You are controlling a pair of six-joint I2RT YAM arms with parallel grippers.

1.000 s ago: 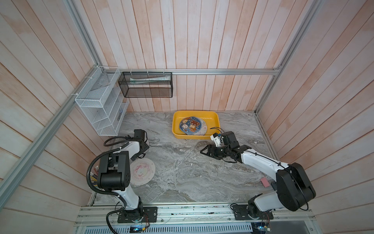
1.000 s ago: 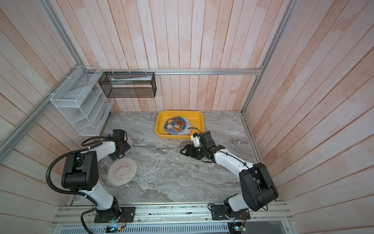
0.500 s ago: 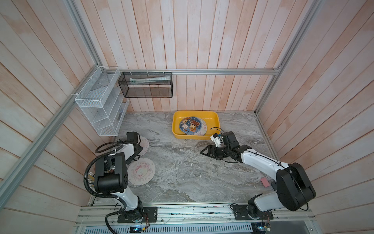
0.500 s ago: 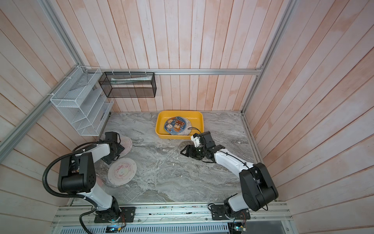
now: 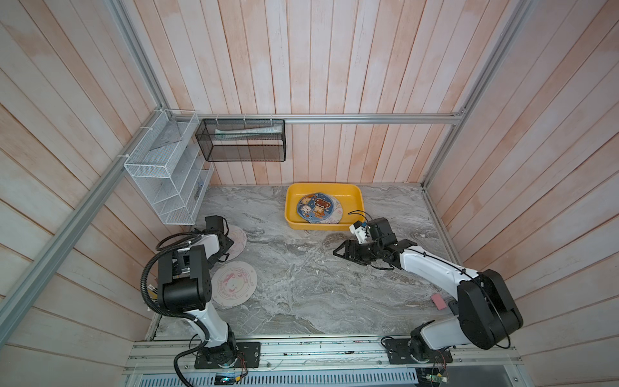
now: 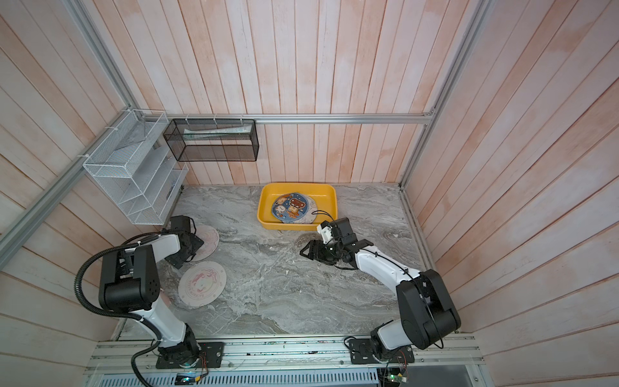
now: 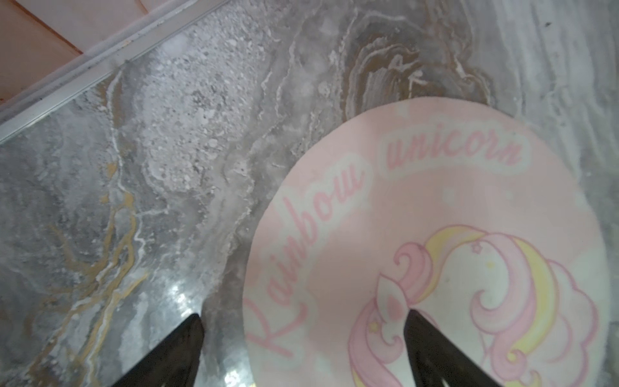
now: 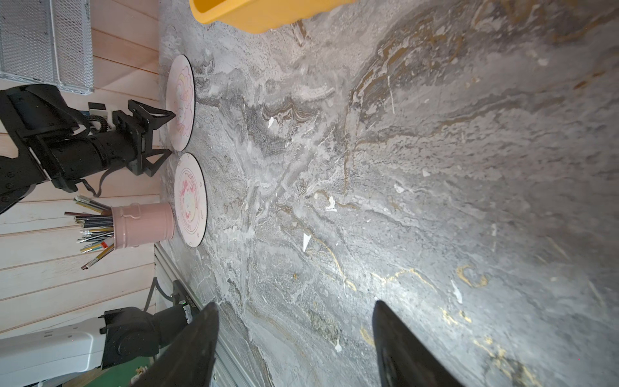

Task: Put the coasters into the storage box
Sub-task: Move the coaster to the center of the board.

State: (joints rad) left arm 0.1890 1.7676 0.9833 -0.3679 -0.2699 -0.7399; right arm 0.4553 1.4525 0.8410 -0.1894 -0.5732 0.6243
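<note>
Left wrist: round coaster (image 7: 435, 207), veined marble (image 7: 167, 150)

In both top views the left arm (image 5: 201, 244) covers part of the far coaster (image 5: 239, 234). In the box (image 5: 351, 197), the blue coaster (image 5: 315, 208) partly hides those beneath; count indeterminate. Left wrist view: far coaster cropped, print blurred. Pink item (image 5: 438, 301): too small to identify.

A grey marbled tabletop (image 5: 301, 284) carries a yellow storage box (image 5: 318, 225). Well left of the box and nearer the front lie a unicorn coaster (image 5: 239, 238) and, just beside it, a ringed coaster (image 5: 234, 284) with a pink pencil cup (image 8: 144, 225) next to it. A small pink block (image 5: 438, 300) lies well to the box's front right.
</note>
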